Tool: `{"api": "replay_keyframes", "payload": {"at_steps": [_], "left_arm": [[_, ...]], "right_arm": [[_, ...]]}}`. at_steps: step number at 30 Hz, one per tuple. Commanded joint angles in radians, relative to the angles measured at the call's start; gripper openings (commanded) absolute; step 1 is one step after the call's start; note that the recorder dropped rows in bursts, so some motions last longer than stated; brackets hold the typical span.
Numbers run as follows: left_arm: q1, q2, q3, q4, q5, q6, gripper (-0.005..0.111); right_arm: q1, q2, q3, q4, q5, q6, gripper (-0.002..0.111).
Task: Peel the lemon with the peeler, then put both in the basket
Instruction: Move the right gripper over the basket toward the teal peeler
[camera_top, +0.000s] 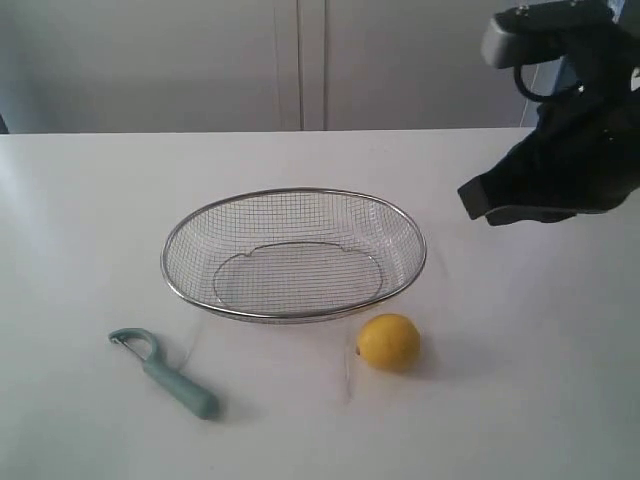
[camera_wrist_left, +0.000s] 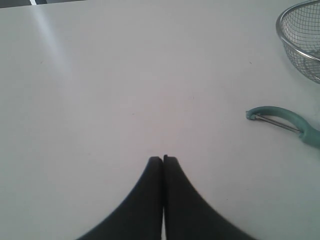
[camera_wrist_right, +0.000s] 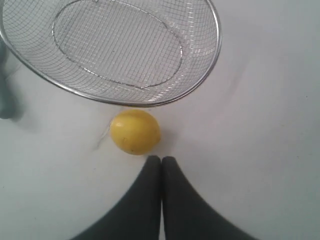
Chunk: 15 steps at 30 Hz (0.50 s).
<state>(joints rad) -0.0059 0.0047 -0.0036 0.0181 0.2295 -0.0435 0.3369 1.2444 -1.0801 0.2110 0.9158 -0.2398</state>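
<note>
Your left tool (camera_wrist_left: 163, 159) is clenched, its jaws pressed flat together with nothing between them, and it hangs over a bare stretch of the white surface (camera_wrist_left: 100, 100). Your right tool (camera_wrist_right: 161, 159) is clenched the same way and grips nothing. It is held up over the right side of the surface, with its tips pointing toward the lemon (camera_wrist_right: 135, 131). The lemon rests on the surface just beside the near-right rim of the basket (camera_top: 166, 262), outside it. The basket stands in the middle. The peeler (camera_top: 168, 376) lies flat at the near left, apart from the basket, with its hooked head to the left and its handle angled nearer and rightward.
</note>
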Motion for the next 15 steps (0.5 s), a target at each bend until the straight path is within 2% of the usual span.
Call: {"api": "replay_keyframes", "payload": {"at_steps": [1, 10, 15], "left_arm": [[-0.006, -0.005, 0.004, -0.002, 0.004, 0.004, 0.0], [-0.006, -0.005, 0.004, -0.002, 0.004, 0.004, 0.0], [-0.006, -0.005, 0.004, -0.002, 0.004, 0.004, 0.0]], "right_arm": [[0.037, 0.028, -0.03, -0.006, 0.044, -0.086, 0.0], [0.087, 0.069, -0.037, 0.013, 0.064, -0.214, 0.0], [0.111, 0.081, -0.037, 0.093, 0.042, -0.314, 0.0]]}}
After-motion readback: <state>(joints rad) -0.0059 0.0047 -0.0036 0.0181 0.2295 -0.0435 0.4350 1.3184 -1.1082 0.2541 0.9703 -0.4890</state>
